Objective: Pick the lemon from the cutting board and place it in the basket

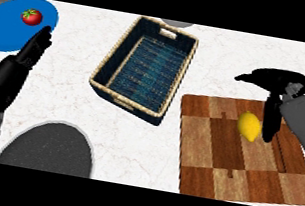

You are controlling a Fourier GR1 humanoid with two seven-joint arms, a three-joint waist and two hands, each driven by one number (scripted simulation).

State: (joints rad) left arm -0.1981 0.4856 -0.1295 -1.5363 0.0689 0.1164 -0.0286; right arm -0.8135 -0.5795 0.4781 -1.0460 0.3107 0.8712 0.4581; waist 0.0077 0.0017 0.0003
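We record a small yellow oval lemon (250, 126) lying on a rectangular wooden cutting board (220, 162) of light and dark brown patchwork blocks, at the lower right of the frame. The lemon sits in the board's upper right part, long axis nearly vertical in the picture. We note a rectangular woven basket (108, 72), dark blue inside with a tan wicker rim, at upper centre, set diagonally. Its near corner lies just beside the board's upper left corner. The lemon is outside the basket.
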